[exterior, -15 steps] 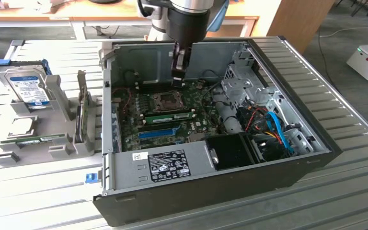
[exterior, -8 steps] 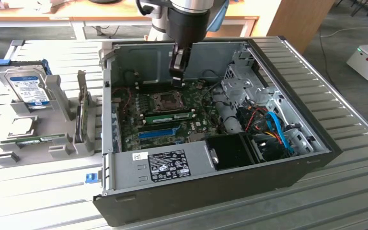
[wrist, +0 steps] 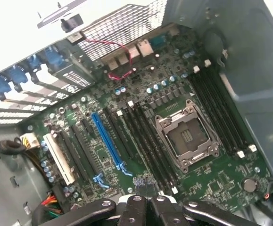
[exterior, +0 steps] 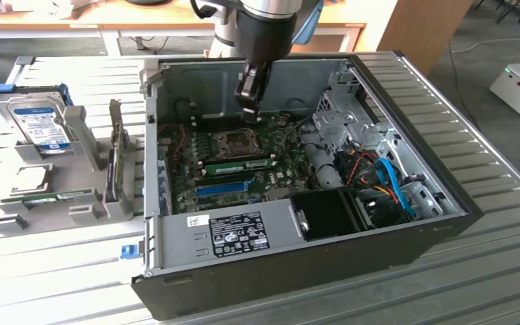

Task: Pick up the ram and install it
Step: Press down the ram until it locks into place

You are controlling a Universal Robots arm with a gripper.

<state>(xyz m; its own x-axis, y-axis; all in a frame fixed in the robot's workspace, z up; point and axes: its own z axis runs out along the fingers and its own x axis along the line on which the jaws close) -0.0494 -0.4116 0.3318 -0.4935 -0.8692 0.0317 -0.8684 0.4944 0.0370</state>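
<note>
Fingers [exterior: 248, 101] clenched on nothing, hovering inside the open case [exterior: 422, 237] above the motherboard [exterior: 242, 169]; one ram [exterior: 242, 164] sits slotted.

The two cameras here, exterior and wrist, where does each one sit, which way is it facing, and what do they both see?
Exterior view: off the arm, raised, looking down into the open computer case on a slatted table; the arm and shut gripper hang over the motherboard.
Wrist view: on the wrist, looking down at the motherboard; the gripper linkage shows at the frame's edge.
Shared: CPU socket, blue slot strip.
</note>
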